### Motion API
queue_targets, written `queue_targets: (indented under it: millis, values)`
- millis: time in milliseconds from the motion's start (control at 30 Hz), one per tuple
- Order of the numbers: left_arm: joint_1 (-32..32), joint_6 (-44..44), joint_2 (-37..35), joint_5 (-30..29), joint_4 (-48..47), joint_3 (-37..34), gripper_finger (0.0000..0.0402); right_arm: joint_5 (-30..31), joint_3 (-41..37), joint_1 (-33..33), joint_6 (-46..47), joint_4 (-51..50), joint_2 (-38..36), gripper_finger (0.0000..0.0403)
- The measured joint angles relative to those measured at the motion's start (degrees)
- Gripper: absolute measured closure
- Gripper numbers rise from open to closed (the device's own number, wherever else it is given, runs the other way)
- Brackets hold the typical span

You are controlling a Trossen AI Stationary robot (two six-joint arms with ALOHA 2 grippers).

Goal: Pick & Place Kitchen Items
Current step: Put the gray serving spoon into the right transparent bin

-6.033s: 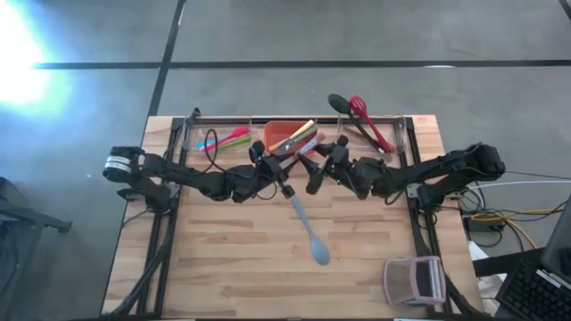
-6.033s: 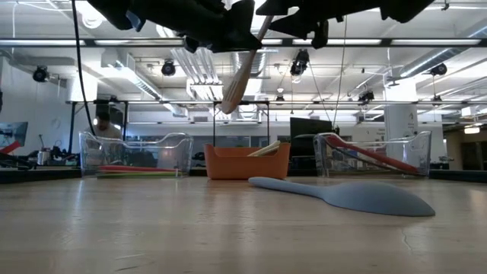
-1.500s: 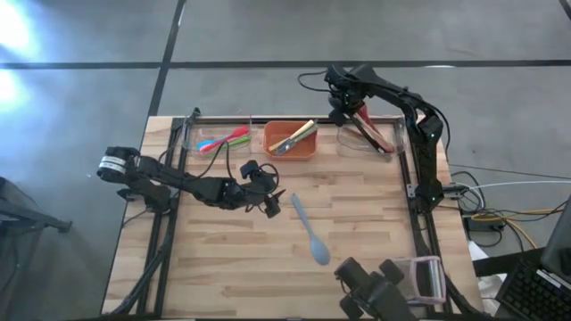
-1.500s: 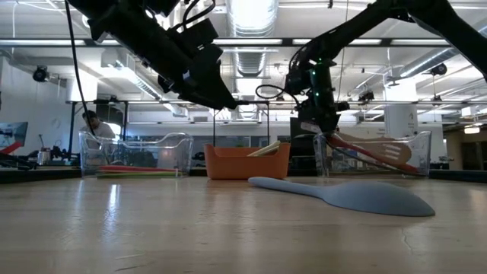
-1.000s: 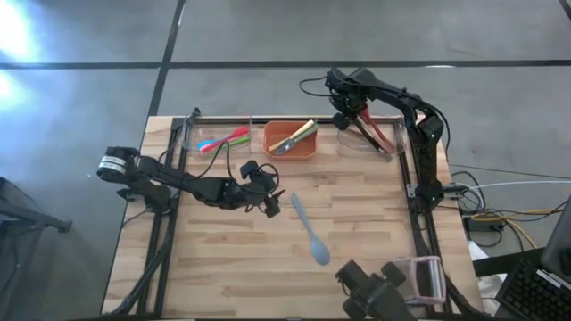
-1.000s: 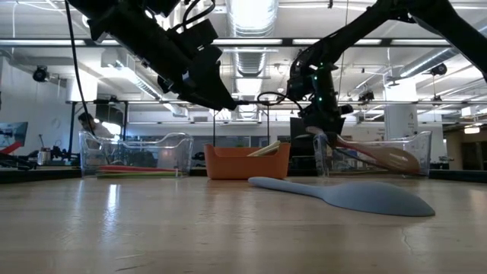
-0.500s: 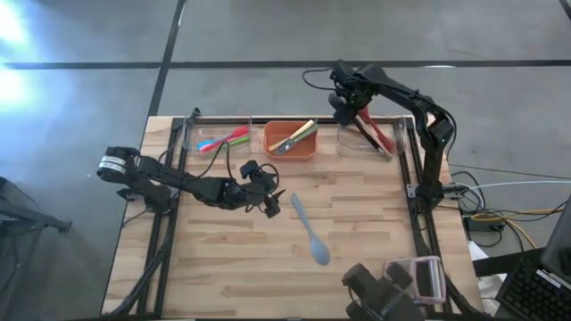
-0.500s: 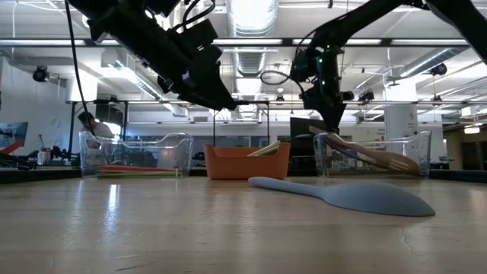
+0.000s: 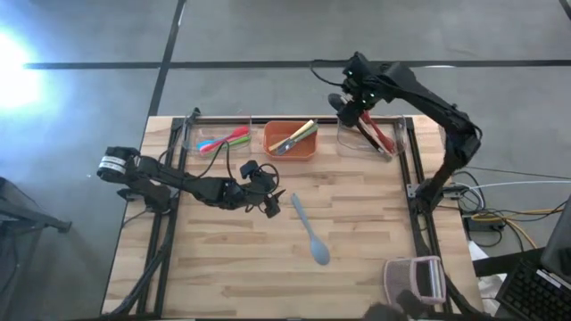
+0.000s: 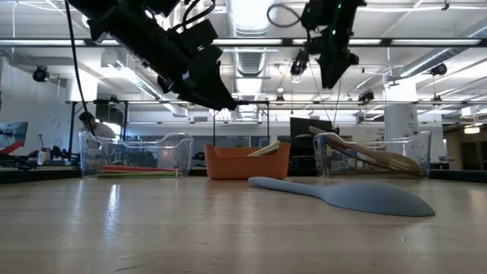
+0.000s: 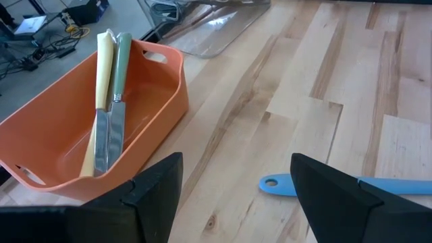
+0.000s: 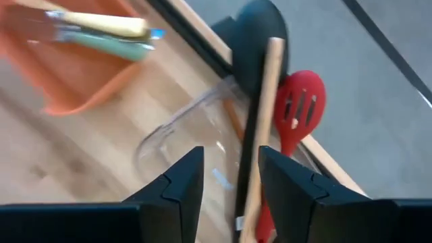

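Observation:
A pale blue spoon (image 9: 310, 234) lies flat on the wooden table, its handle end (image 11: 270, 182) pointing toward my left gripper (image 9: 275, 205). That gripper hovers open well above the table, between the spoon and the orange bin (image 9: 272, 147). My right gripper (image 9: 346, 111) hangs half shut, high over the right clear bin (image 9: 397, 143). In that bin lie a wooden utensil (image 12: 260, 135), a black spoon (image 12: 260, 34) and a red slotted spatula (image 12: 297, 108), the black and red heads leaning over the bin's far rim. The orange bin holds yellow-handled and green-handled knives (image 11: 108, 101).
The left clear bin (image 9: 192, 143) at the far left holds pink, green and blue utensils (image 9: 227, 138). A grey and pink rack (image 9: 415, 281) sits at the near right corner. Bare wood stretches across the near half of the table (image 9: 223, 267).
My right gripper has let go of the wooden utensil, which now rests in the right clear bin. It has then risen well above the bin, tipping more steeply downward. My left arm has moved down and to the side.

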Motion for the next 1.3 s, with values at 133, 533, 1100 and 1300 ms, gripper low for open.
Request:
queue_targets:
  millis: [133,533,1100,1300]
  values:
    - [0.00,-0.02,0.00,0.00,0.04,0.00,0.0126,-0.44,-0.17,3.36,0.03,-1.17,-3.88,0.0277]
    - [0.00,0.57,0.00,0.00,0.07,0.00,0.0126,-0.59,-4.78,13.45,5.75,-2.74,-11.13,0.0303]
    - [0.74,29.13,0.04,18.05,-5.82,2.04,0.0126,-0.57,-26.27,33.62,20.40,-4.34,-23.35,0.0338]
    - [2.06,38.46,0.04,21.69,-17.73,8.55,0.0126,-0.56,-30.66,37.64,23.64,1.28,-27.25,0.0342]
